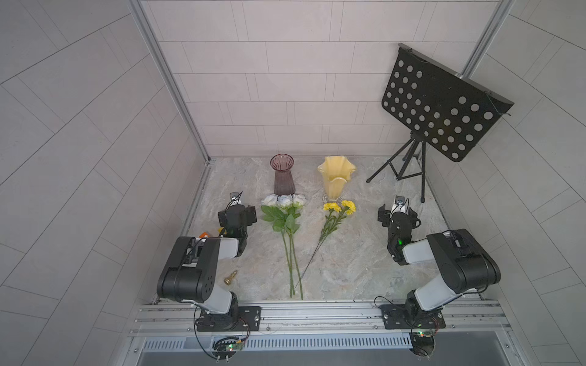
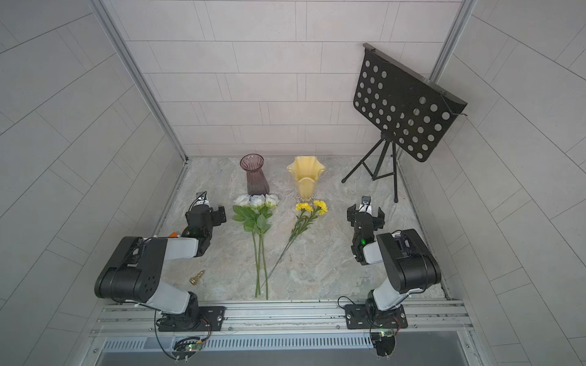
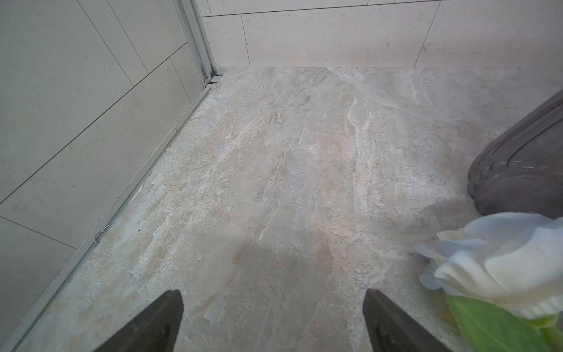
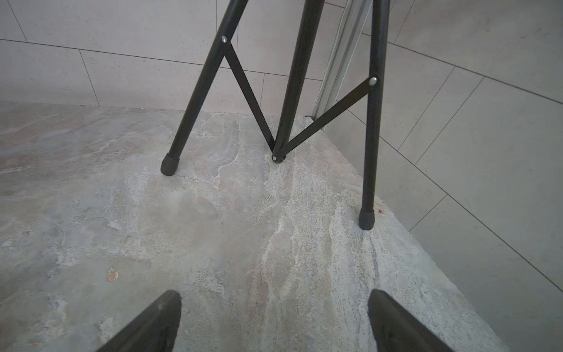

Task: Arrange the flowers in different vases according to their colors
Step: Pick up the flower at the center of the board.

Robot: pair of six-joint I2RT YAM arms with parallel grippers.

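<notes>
Left pincer (image 3: 272, 304) is spread wide with nothing between its fingers, just bare table (image 3: 289, 183) below it. Right pincer (image 4: 274, 304) is the same deal: jaws fully apart, holding nothing, facing the legs of the music stand (image 4: 373, 137). In both top views the pincers sit low over the marble-look table, one on each side of the flowers.

Biggest thing on there is that black perforated music stand on its tripod, in the far right corner. Then come the two vases, upright near the back wall. The smoky purple vase (image 1: 283, 177) is on the left and the pale yellow vase (image 1: 336, 182) with the wavy rim is to its right, not touching it.

The three white roses (image 1: 283, 201) lie flat, blooms right at the purple vase's foot and green stems running back toward the robot. The two yellow flowers (image 1: 339, 207) lie the same way, with their heads at the yellow vase's foot.

Smallest is a little brass piece (image 1: 230, 278) lying by the left arm.
</notes>
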